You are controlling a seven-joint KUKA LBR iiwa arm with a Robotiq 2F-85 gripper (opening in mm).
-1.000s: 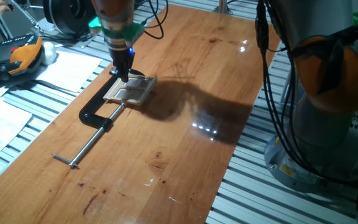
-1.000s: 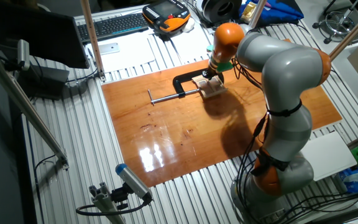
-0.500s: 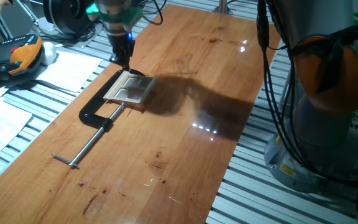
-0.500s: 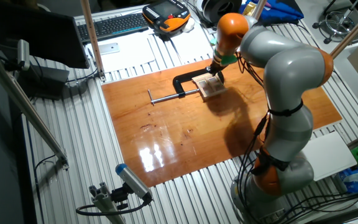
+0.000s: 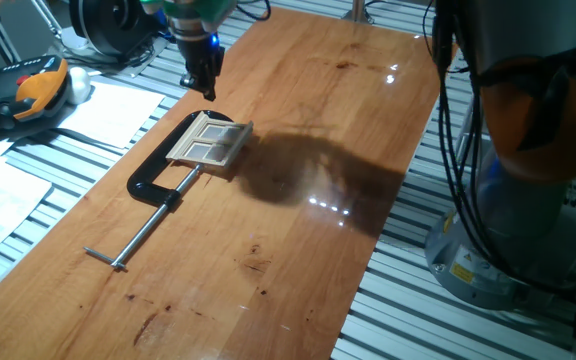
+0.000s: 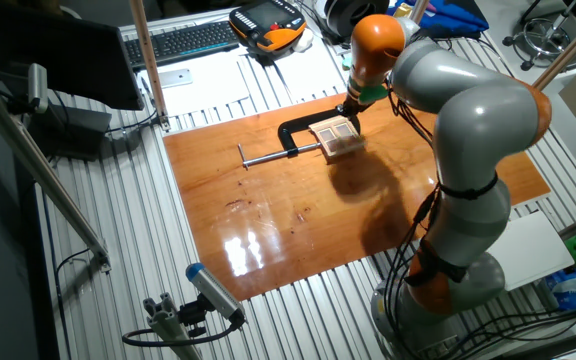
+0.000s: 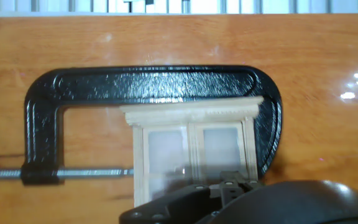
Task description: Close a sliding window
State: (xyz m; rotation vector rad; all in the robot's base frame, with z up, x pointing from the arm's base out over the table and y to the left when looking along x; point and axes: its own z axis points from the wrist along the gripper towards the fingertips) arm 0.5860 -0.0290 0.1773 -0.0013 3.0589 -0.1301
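The sliding window (image 5: 208, 143) is a small pale tan wooden frame lying flat on the wooden table, held in the jaw of a black C-clamp (image 5: 155, 181). In the hand view its two panes (image 7: 191, 149) sit side by side under the frame's top rail, with the clamp (image 7: 148, 84) arching around it. My gripper (image 5: 206, 90) hangs in the air just beyond the window's far edge, clear of it, fingers together and empty. In the other fixed view the gripper (image 6: 349, 108) stands above the window (image 6: 335, 136).
The clamp's steel screw bar (image 5: 138, 235) runs toward the table's near left. An orange-black pendant (image 5: 30, 88) and papers (image 5: 108, 110) lie left of the table. The arm's base (image 5: 528, 180) stands at the right. A keyboard (image 6: 183, 40) lies beyond the table.
The gripper has lifted off the window and drawn back toward the table's far edge. The window and the clamp have stayed in place.
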